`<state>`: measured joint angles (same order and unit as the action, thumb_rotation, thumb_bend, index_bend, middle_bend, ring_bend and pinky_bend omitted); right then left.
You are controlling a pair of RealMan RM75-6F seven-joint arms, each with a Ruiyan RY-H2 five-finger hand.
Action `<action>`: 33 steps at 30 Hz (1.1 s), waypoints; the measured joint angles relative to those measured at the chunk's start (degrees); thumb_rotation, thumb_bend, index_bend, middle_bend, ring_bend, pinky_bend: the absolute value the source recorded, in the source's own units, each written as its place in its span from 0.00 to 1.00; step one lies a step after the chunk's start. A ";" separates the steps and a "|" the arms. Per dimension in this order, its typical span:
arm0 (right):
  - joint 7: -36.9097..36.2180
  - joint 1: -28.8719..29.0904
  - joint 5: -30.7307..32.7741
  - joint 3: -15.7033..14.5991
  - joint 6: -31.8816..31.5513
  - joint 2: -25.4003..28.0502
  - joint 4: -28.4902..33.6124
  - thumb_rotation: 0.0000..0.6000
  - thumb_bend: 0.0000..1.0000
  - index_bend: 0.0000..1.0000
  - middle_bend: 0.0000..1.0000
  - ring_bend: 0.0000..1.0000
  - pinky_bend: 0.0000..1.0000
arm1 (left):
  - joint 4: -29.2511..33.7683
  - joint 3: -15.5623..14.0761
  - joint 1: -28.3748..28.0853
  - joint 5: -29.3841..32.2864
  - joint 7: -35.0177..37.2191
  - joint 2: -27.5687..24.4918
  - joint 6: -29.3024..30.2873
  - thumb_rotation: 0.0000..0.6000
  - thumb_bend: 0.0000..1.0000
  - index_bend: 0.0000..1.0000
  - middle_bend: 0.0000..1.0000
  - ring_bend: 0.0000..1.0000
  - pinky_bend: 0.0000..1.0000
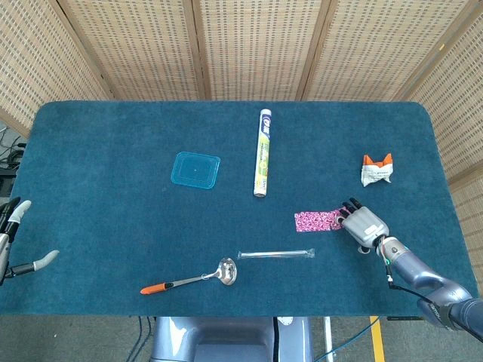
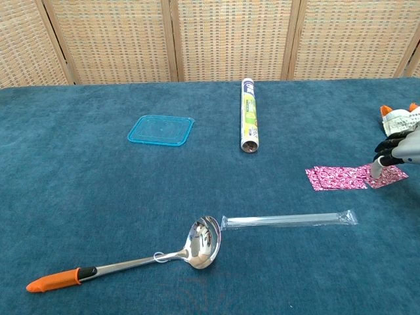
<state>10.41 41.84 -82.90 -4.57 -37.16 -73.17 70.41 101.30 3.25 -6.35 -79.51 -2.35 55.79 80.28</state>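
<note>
My right hand (image 1: 363,225) lies at the right front of the blue-covered table (image 1: 113,226), fingers pointing left. Its fingertips (image 2: 378,170) rest on the right-hand one of two flat pink patterned packets. Whether the packet is pinched or only touched is unclear. My left hand (image 1: 13,243) hangs at the far left edge, off the table, fingers spread and holding nothing; the chest view does not show it.
A clear-wrapped straw (image 1: 275,254) lies just in front of the packets, and a ladle with an orange handle tip (image 1: 192,280) lies front centre. A blue square lid (image 1: 196,169) and a boxed roll (image 1: 263,151) lie mid-table. A crumpled orange-and-white wrapper (image 1: 376,170) sits at the right.
</note>
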 measured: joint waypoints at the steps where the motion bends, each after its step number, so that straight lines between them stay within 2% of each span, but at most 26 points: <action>1: 0.01 -0.10 0.11 -0.05 0.03 0.07 -0.12 1.00 0.21 0.22 0.19 0.00 0.00 | 0.23 0.03 -0.05 -0.07 -0.16 -0.13 0.01 0.34 0.00 0.02 0.00 0.00 0.00; 15: 0.06 -0.97 0.89 0.23 -0.71 0.88 -0.86 1.00 0.21 0.22 0.19 0.00 0.00 | 1.43 -0.58 0.39 -0.68 -0.51 -0.68 0.38 0.33 0.00 0.02 0.00 0.00 0.00; 26: 0.41 0.10 -1.24 1.37 -2.80 2.48 6.10 1.00 0.21 0.22 0.19 0.00 0.00 | 1.40 -1.07 0.88 -0.99 -0.65 -0.83 0.72 0.34 0.00 0.02 0.00 0.00 0.00; 33: 1.12 1.46 -1.81 1.73 -1.62 1.25 7.68 1.00 0.21 0.22 0.19 0.00 0.00 | 0.97 -1.54 0.77 -1.31 -0.51 -0.87 -0.06 0.34 0.00 0.02 0.00 0.00 0.00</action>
<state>11.53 43.29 -84.70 -2.83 -38.78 -71.92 78.09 102.28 1.71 -5.57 -80.82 -2.86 54.92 80.22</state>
